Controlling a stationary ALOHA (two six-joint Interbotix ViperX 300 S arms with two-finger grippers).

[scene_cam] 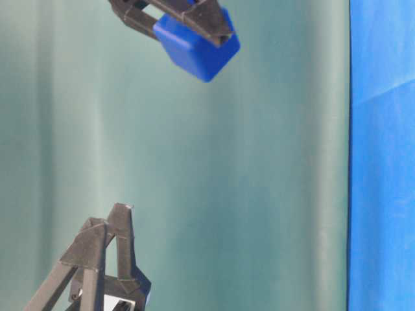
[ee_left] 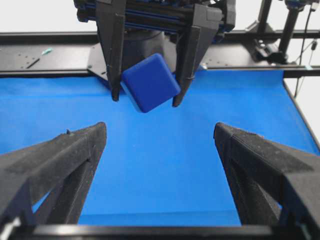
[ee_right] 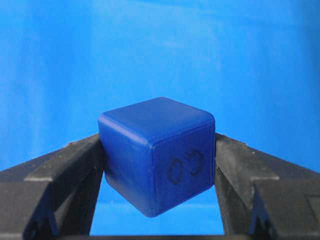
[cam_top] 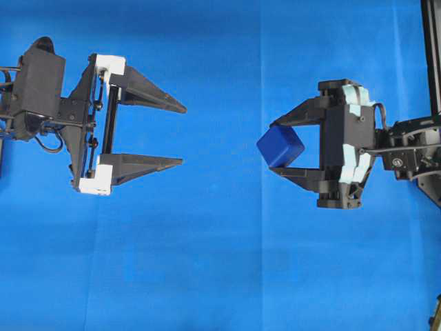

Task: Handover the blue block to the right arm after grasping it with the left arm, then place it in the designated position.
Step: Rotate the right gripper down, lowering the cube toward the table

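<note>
The blue block [cam_top: 280,146], a dark navy cube with rounded edges, hangs above the cloth, tilted, clamped between the tips of my right gripper [cam_top: 275,145]. In the right wrist view the block [ee_right: 157,152] fills the gap between both fingers, black marks on one face. From the left wrist view the block [ee_left: 150,82] hangs ahead in the right gripper [ee_left: 146,100]. My left gripper [cam_top: 184,135], with white end blocks, stands wide open and empty on the left, well apart from the block. Its fingertips [ee_left: 97,131] frame only bare cloth. In the table-level view the block [scene_cam: 198,46] is at the top.
A bright blue cloth [cam_top: 220,262] covers the whole table. A black frame rail [ee_left: 45,55] runs along the far edge behind the right arm, and a black upright [cam_top: 431,55] stands at the right side.
</note>
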